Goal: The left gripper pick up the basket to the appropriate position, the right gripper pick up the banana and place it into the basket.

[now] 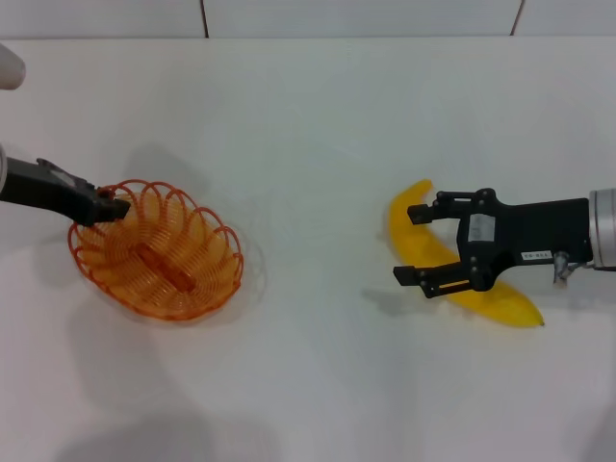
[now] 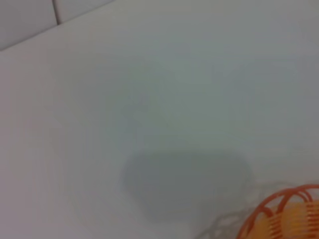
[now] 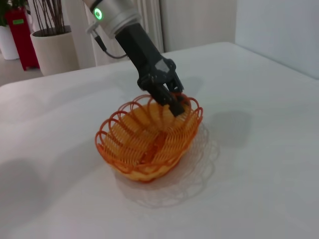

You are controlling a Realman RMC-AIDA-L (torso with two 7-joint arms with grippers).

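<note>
One banana [image 1: 452, 265] under the spread right end effector [image 1: 412, 245]; one basket [image 1: 159, 252], rim pinched by the left end effector [image 1: 117, 206].

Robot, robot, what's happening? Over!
Left gripper gripping basket rim. Right gripper open above banana. Basket empty, nothing between them.

Head view: high, looking down on surface [image 1: 318, 115]. Wrist views: low, oblique. All share basket [image 1: 159, 252].
</note>
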